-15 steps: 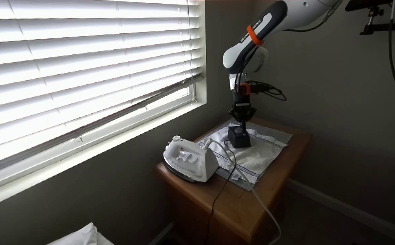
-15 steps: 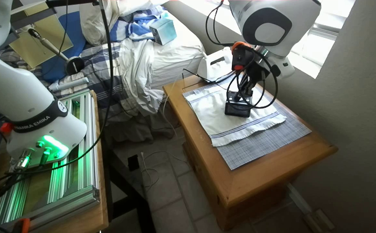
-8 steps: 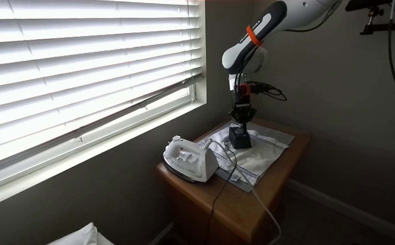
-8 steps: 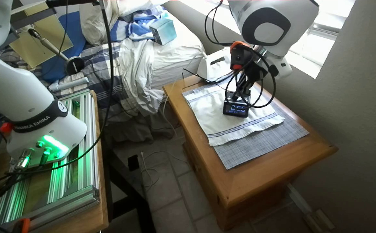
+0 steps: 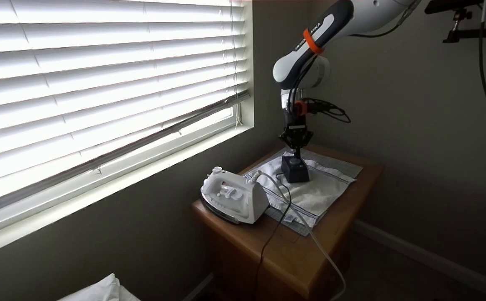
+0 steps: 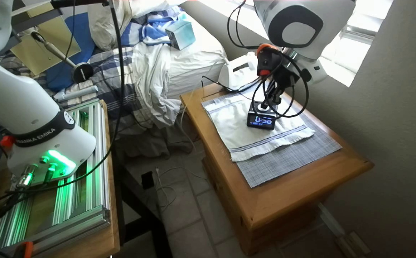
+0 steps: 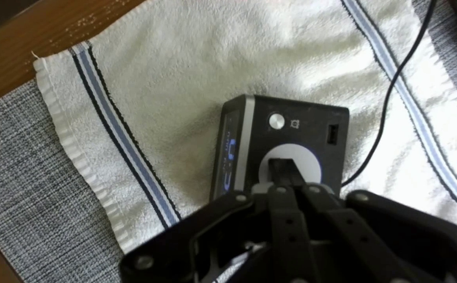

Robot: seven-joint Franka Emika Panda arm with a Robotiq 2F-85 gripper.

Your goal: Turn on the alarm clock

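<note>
The alarm clock is a small black box with a round grey-white top button. It stands upright on a towel in both exterior views (image 5: 295, 170) (image 6: 261, 122). Its front display is lit with blue digits, which also show in the wrist view (image 7: 254, 137). My gripper (image 7: 286, 167) points down over the round button, with its fingers together and nothing between them. In both exterior views the fingertips (image 5: 297, 155) (image 6: 264, 104) are at or just above the clock's top. I cannot tell whether they touch it. The fingers hide part of the button.
The white towel (image 6: 226, 125) lies on a grey placemat (image 6: 283, 163) on the wooden nightstand (image 6: 261, 204). A white iron (image 5: 234, 198) with a pale cord stands beside the clock. A thin black cord (image 7: 386, 102) runs from the clock. Window blinds (image 5: 113, 75) are close behind.
The clock's display was dark one second ago and is lit with blue digits now. The clock and towel have shifted slightly. My gripper has risen a little from the clock since half a second ago.
</note>
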